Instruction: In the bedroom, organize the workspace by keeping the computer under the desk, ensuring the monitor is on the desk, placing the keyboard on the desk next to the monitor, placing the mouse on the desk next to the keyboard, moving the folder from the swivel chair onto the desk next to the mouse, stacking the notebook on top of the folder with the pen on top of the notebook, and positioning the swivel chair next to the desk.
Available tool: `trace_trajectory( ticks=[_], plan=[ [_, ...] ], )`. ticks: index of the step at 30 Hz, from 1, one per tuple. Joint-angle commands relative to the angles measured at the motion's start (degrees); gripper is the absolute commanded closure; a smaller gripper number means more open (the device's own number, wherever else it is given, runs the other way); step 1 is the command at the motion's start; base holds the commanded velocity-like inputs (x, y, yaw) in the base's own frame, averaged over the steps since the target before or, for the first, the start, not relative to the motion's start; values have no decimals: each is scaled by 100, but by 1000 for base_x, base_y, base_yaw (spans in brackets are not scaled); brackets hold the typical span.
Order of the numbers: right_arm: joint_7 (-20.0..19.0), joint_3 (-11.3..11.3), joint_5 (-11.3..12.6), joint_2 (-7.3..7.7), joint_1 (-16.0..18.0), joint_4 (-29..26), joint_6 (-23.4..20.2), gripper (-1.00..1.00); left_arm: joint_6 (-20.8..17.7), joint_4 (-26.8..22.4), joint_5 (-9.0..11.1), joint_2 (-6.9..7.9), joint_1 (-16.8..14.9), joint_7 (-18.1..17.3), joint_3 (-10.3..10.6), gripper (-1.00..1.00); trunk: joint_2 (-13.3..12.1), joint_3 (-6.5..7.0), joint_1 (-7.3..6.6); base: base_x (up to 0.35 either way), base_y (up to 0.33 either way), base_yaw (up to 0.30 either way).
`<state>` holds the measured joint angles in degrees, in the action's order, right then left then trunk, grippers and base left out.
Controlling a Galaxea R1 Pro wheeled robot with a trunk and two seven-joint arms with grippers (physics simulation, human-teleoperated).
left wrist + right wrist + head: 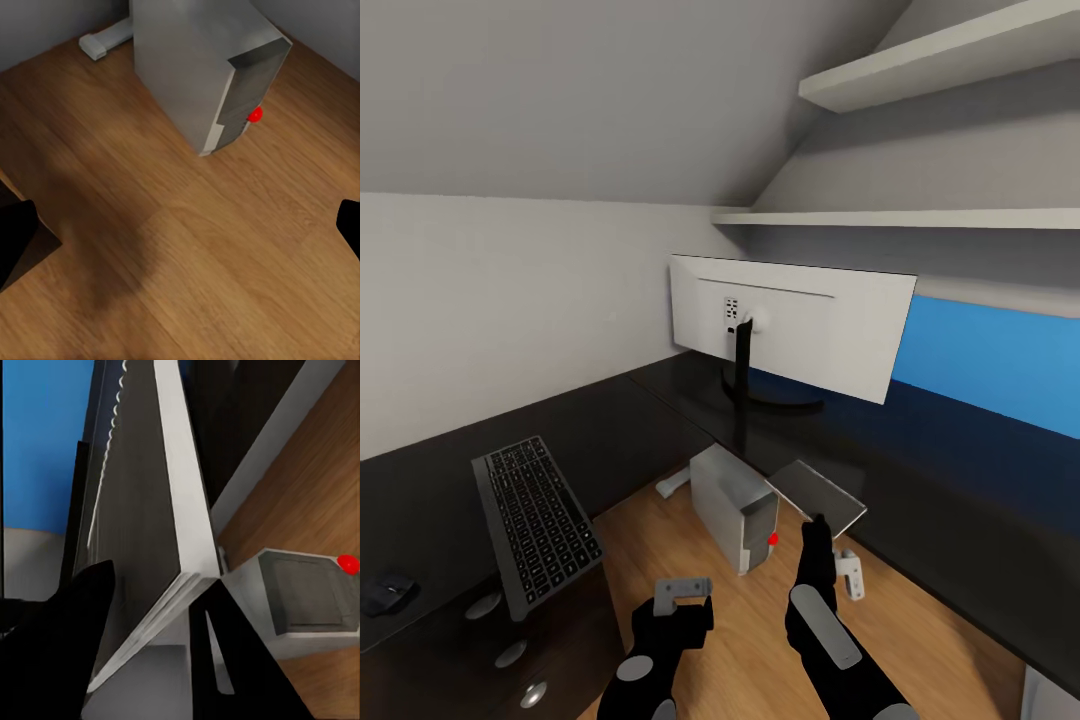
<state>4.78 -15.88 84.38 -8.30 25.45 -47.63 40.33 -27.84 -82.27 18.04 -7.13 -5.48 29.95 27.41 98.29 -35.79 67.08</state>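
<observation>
Clamping the notebook (820, 496) in its jaws, the right gripper (818, 522) holds it to the right of the computer (735, 505); left gripper (682, 592) jaws apart; no writing legible.

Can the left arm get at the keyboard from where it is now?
Probably yes. The left end effector hangs open over bare floor just beside the desk edge where the keyboard overhangs, with nothing between them. The right end effector is busy holding the notebook.

Home office nook under a sloped ceiling: black L-shaped desk (960, 500), monitor (800, 330), keyboard (538, 520), wall shelves (920, 217), wooden floor (690, 560).
</observation>
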Motion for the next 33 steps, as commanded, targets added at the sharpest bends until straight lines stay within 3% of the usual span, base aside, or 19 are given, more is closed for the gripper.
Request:
trace_trajectory(
  ticks=[1, 15, 24, 27, 30, 33],
  plan=[
    [49, -9, 27, 3, 4, -8, 40, 100, -11, 15, 55, -3, -5, 59, 10, -100, 3, -6, 0, 0, 0, 0],
    [49, -33, 26, 3, 4, -6, 53, 100, -11, 35, 50, -7, -5, 52, 18, -100, 3, -6, 0, 0, 0, 0],
    [13, -57, 20, -12, 4, -42, 70, 100, -11, 33, 50, -7, -5, 63, 19, -100, -358, 155, -198, 0, 0, 0],
    [-161, -56, 16, -10, 4, -67, 71, 100, -11, 35, 52, -7, -5, 63, 19, -100, -478, 209, -264, 0, 0, 0],
    [-797, -55, -24, -5, -3, -71, 71, 100, -11, 34, 52, -7, -5, 64, 19, -100, -599, 263, -330, 0, 0, 0],
    [-990, -55, -21, -10, -7, -65, 68, 100, -11, 35, 54, -7, -5, 64, 19, -100, -719, 317, -396, 0, 0, 0]
  ],
)
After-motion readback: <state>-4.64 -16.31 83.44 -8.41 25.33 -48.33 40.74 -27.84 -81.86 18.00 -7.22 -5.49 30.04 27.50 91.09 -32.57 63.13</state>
